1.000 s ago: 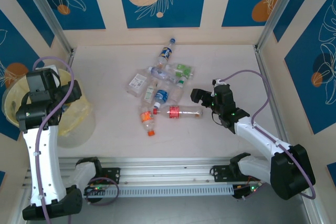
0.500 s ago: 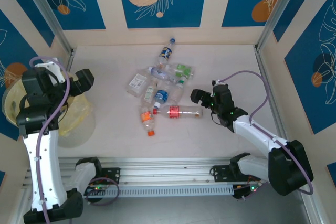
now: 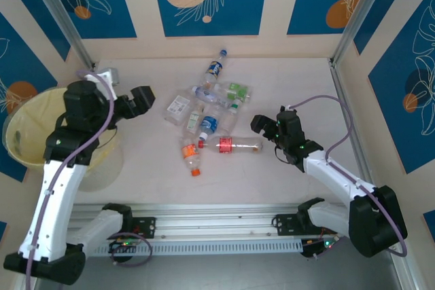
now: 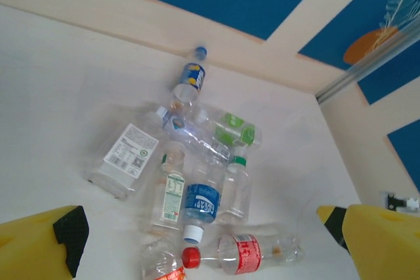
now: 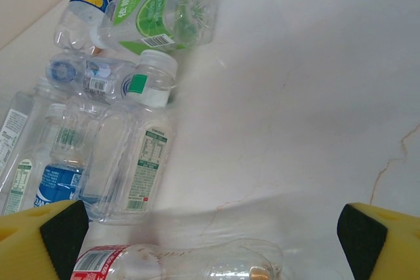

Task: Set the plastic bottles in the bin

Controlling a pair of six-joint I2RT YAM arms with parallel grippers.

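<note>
Several clear plastic bottles [image 3: 207, 115] lie in a loose pile mid-table, also in the left wrist view [image 4: 197, 162] and the right wrist view [image 5: 125, 162]. A red-label bottle [image 3: 231, 145] lies at the pile's near edge, an orange-label one [image 3: 192, 157] to its left. The bin [image 3: 30, 123], pale yellow, stands at the far left. My left gripper [image 3: 136, 103] hangs open and empty between bin and pile, its view looking down on the bottles [image 4: 207, 247]. My right gripper [image 3: 265, 127] is open just over the red-label bottle's base end [image 5: 184, 263], holding nothing.
A Pepsi-label bottle [image 3: 215, 67] lies at the pile's back end. Patterned blue-and-cream walls close the table at back and both sides. A metal rail [image 3: 217, 225] runs along the near edge between the arm bases.
My left arm has swung right, from over the bin toward the bottle pile, with its jaws spread wider. The right gripper has barely shifted beside the red-label bottle.
</note>
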